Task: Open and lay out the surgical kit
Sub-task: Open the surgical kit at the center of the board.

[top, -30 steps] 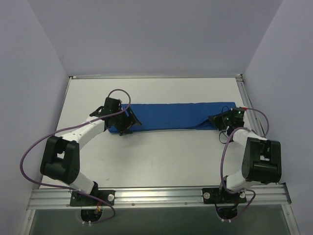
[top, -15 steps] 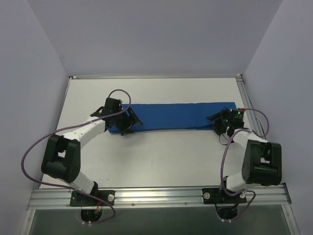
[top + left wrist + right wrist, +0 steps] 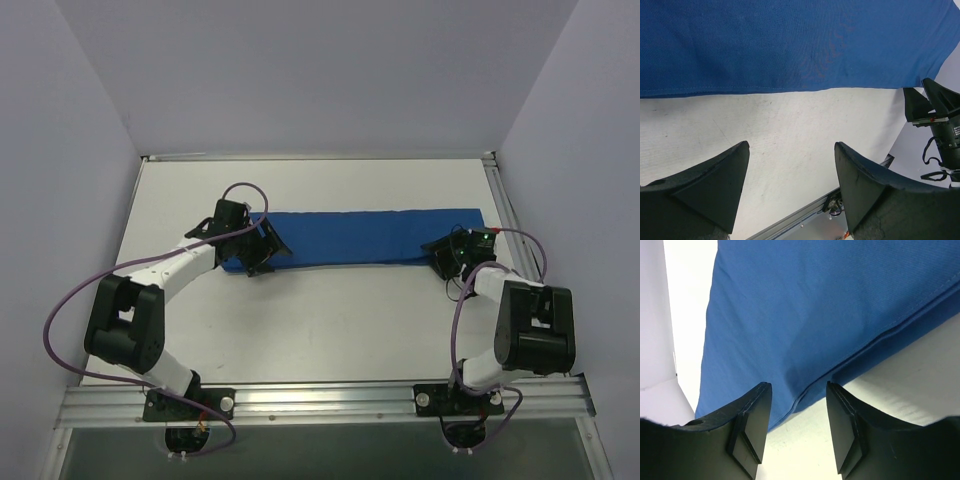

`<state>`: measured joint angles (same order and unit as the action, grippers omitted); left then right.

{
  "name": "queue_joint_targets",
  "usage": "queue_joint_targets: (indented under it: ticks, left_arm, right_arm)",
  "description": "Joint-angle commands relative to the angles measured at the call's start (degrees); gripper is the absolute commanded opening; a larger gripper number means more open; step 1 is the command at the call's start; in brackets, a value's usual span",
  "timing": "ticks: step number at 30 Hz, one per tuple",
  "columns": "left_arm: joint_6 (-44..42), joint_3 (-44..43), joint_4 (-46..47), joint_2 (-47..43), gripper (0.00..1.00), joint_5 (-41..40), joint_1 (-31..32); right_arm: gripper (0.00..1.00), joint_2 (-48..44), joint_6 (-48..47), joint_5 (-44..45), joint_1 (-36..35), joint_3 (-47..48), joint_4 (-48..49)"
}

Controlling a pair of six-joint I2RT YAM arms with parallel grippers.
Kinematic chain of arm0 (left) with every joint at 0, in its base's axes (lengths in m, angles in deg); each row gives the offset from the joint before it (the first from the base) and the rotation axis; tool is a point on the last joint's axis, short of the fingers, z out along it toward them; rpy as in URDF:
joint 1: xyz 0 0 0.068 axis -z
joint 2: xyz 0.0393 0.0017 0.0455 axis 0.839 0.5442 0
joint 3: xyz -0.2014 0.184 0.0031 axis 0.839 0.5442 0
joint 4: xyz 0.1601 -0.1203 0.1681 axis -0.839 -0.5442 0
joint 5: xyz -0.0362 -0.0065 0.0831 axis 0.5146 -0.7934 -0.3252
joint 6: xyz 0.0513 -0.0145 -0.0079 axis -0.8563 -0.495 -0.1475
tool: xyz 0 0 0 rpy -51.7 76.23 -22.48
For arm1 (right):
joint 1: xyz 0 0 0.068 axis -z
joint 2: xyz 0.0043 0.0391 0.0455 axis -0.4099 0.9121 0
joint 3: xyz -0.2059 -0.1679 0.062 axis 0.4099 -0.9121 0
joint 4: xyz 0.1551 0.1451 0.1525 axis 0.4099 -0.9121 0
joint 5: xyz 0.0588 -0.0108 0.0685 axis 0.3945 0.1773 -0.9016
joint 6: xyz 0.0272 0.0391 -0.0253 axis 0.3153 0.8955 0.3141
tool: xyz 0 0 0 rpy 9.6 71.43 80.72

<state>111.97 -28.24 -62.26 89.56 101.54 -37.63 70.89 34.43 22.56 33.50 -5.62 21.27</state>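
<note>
1. The blue cloth [image 3: 365, 237] lies flat on the white table [image 3: 330, 325] as one long, narrow strip. It runs side to side, spanning from one gripper to the other.
2. The left gripper [image 3: 262, 246] sits at the cloth's left end, over its near edge. Its arm reaches in from the near side of the cloth.
3. Left wrist view: its fingers [image 3: 715, 185] stand wide apart with nothing between them. Bare table and its metal edge rail show in the gap. The cloth's near hem runs straight across just beyond the tips.
4. The right gripper [image 3: 447, 253] sits at the cloth's right end, by the near corner.
5. Right wrist view: its fingers [image 3: 750, 425] are parted, with nothing clamped. The cloth's edge slants across just past the tips.
6. At that right end the cloth shows layers, with a stitched hem lying over a thicker fold beneath.
7. The top of the cloth is smooth and its far edge is straight.
8. I cannot tell whether any fingertip touches the cloth.
9. A purple cable [image 3: 60, 320] loops out from each arm on the near side of the cloth.
</note>
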Motion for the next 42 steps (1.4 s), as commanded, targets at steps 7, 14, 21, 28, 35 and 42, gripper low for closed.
queue_joint_targets:
  ticks: [7,14,21,28,35,42]
  left_arm:
    - [-0.5,-1.9,1.7,-0.1,0.75,1.1,-0.4]
    - [-0.2,-0.7,2.5,-0.8,0.73,0.6,-0.4]
    - [1.5,0.4,4.1,-0.7,0.77,1.3,-0.1]
    - [3.8,2.2,7.0,0.5,0.83,1.9,0.5]
    - [9.3,4.6,11.5,3.0,0.82,1.6,0.8]
    - [17.7,9.3,22.9,5.2,0.77,-0.7,0.8]
  right_arm:
    - [0.38,6.8,4.1,-2.0,-0.2,-0.5,11.8]
    - [0.12,6.1,10.1,-5.5,-2.0,0.0,16.7]
    - [0.0,2.7,10.7,-4.8,-2.9,3.0,12.3]
    - [0.0,1.1,12.3,-5.3,-2.9,5.2,11.4]
    - [0.0,0.9,12.3,-5.4,-3.1,6.5,10.6]
    - [0.0,1.0,12.5,-5.6,-3.4,5.6,12.0]
